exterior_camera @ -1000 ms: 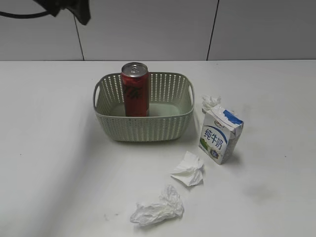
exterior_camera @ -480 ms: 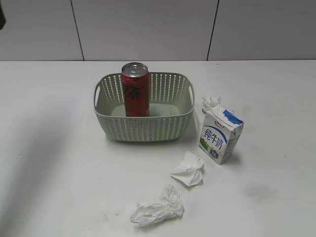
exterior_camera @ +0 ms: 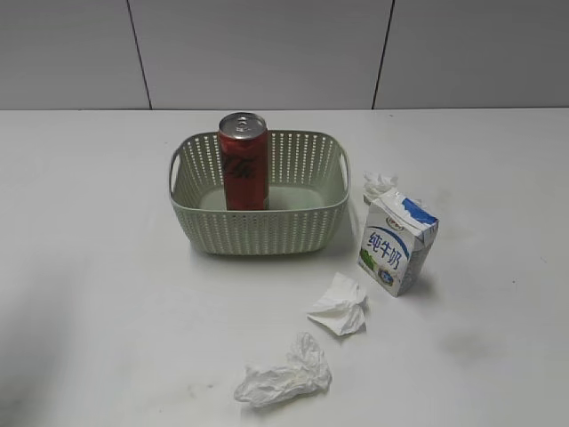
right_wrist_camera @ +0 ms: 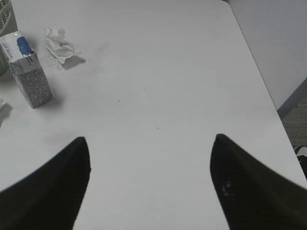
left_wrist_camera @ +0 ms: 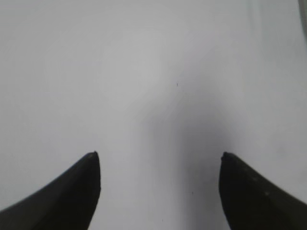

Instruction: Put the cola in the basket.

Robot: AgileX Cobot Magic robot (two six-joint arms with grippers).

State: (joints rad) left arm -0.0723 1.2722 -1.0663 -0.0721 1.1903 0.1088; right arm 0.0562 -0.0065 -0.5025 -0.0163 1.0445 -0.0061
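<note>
The cola (exterior_camera: 244, 161), a tall red can with black markings and a silver top, stands upright inside the pale green basket (exterior_camera: 258, 229), towards its front left. Neither gripper shows in the exterior view. In the left wrist view my left gripper (left_wrist_camera: 159, 155) is open and empty over bare white table. In the right wrist view my right gripper (right_wrist_camera: 150, 139) is open and empty over bare table, well to the right of the milk carton. The basket's edge (right_wrist_camera: 5, 15) just shows at the top left of that view.
A white-and-blue milk carton (exterior_camera: 396, 243) stands right of the basket; it also shows in the right wrist view (right_wrist_camera: 29, 73). Crumpled tissues lie behind the carton (exterior_camera: 380, 184), in front of the basket (exterior_camera: 340, 305) and nearer the front edge (exterior_camera: 283, 374). The table's right edge (right_wrist_camera: 261, 81) shows.
The dark left arm at the top left of the exterior view has withdrawn out of the frame. The can and basket have not moved.
</note>
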